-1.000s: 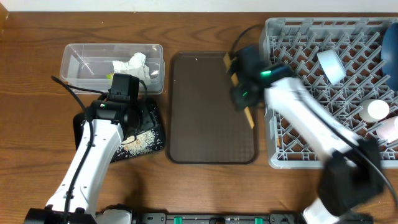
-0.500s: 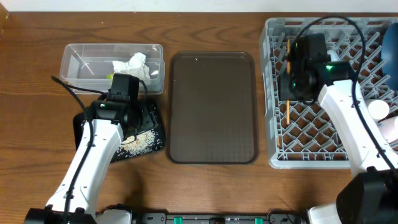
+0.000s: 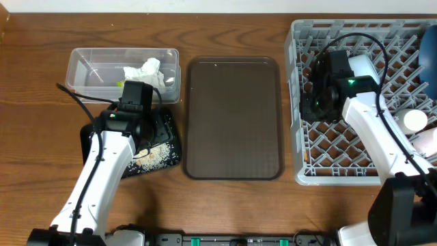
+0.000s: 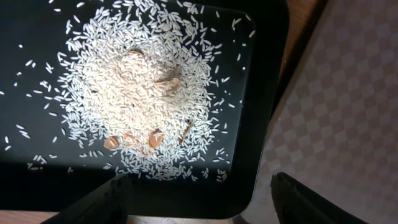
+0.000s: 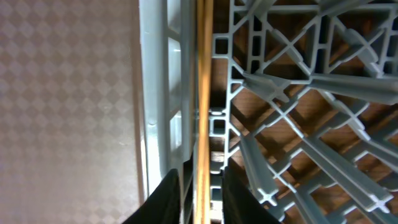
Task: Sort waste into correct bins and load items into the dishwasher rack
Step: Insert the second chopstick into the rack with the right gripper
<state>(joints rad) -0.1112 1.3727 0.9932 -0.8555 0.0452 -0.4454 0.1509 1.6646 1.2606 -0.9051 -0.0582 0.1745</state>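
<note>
Waste looks fully sorted, as far as the pictures show. At the far left, the crumpled tissue (image 3: 145, 70) lies in the clear tub (image 3: 85, 65), and a small yellow-green wrapper (image 3: 120, 83) sits at the tub's front wall, partly hidden by the arm. Just below the tub, the rice grains (image 4: 137, 81) are heaped on the black tray (image 4: 258, 143), with a few brownish scraps among them. The left gripper (image 4: 205, 202) hangs over that tray with its fingers spread and nothing between them.

In the middle, the brown serving tray (image 3: 233, 116) shows nothing on it.

On the right, the dishwasher rack (image 3: 298, 137) already carries a pale-blue bowl (image 3: 363, 67), a pale cup (image 3: 414, 121), a pink cup (image 3: 428, 141) and, cut off by the edge, the blue dish (image 3: 430, 48). The right gripper (image 5: 202, 199) is down inside the rack, close to its left wall. Its fingers are letting go of a wooden chopstick (image 5: 203, 93) that runs along that wall over the grid. Whether it is one stick or both I cannot tell.

Judging from this, only drawing the gripper away from the chopstick is left, plus a second stick if one is elsewhere.
</note>
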